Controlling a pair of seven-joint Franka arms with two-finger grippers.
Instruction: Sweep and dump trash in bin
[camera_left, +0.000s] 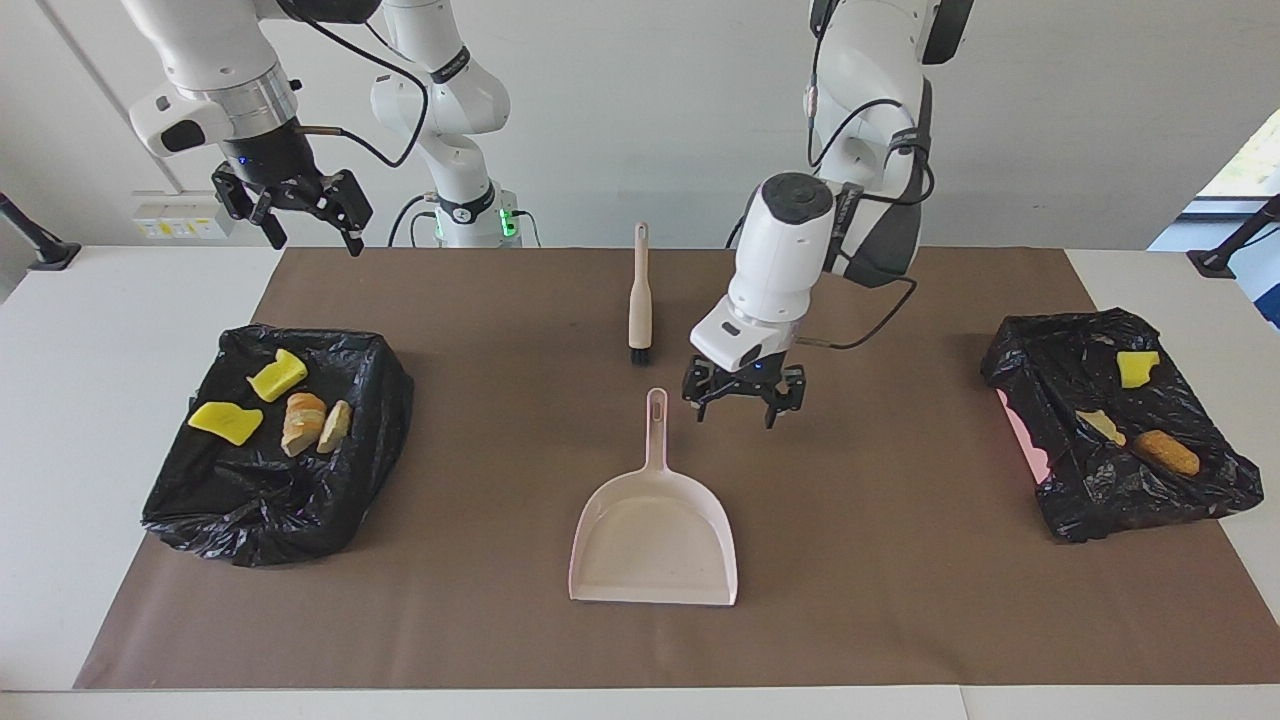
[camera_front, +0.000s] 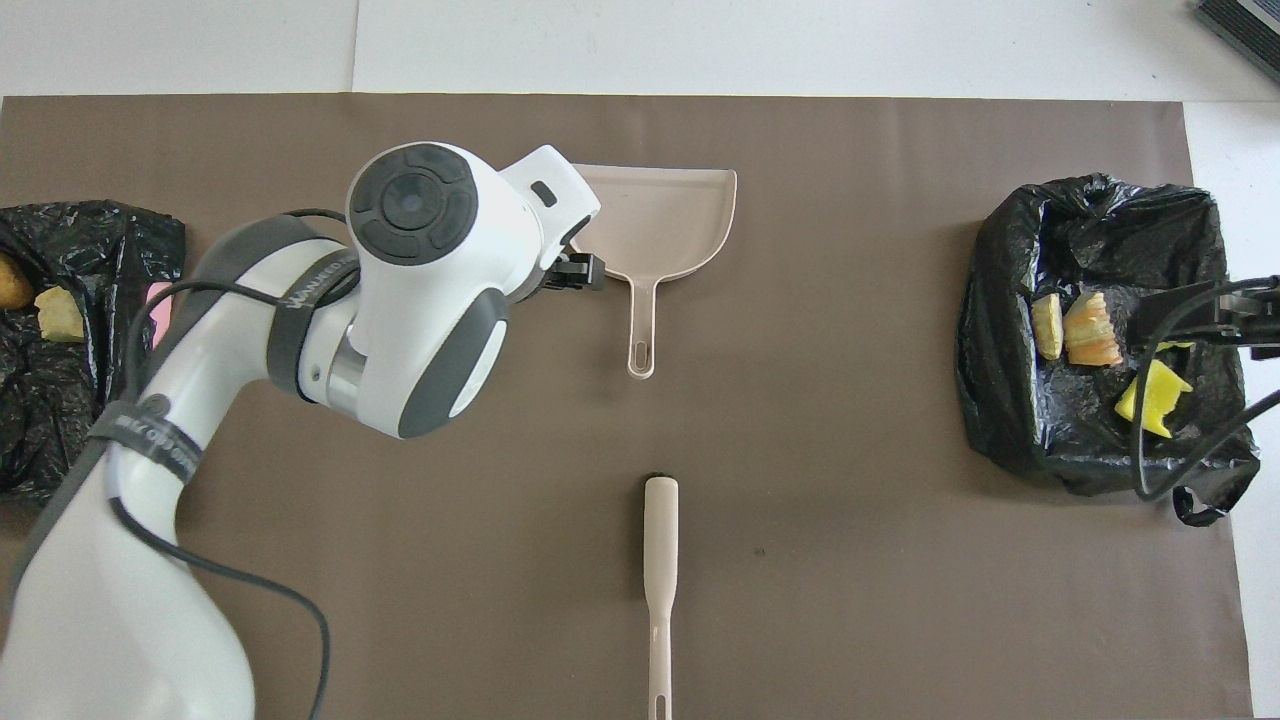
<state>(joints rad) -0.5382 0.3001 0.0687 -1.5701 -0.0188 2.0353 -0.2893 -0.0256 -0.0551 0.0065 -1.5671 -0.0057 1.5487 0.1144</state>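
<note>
Both grippers hang open and empty: the left gripper (camera_left: 743, 393) is over the brown paper table cover (camera_left: 900, 560), just beside the handle of the pale pink plastic dustpan (camera_left: 652, 540), and the right gripper (camera_left: 292, 205) waits high over its own end. Two bins lined with crumpled black plastic bags, one at the right arm's end (camera_left: 270, 500) and one at the left arm's end (camera_left: 1110, 490), hold the trash: yellow spongy chunks (camera_left: 226, 421), bread-like lumps (camera_left: 303, 421) and an orange-brown lump (camera_left: 1166, 452). A beige hand brush with black bristles (camera_left: 640, 296) lies nearer the robots than the dustpan.

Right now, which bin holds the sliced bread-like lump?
The black-lined bin at the right arm's end; its lump is sliced, beside two yellow chunks. The other bin holds an unsliced one.
</note>
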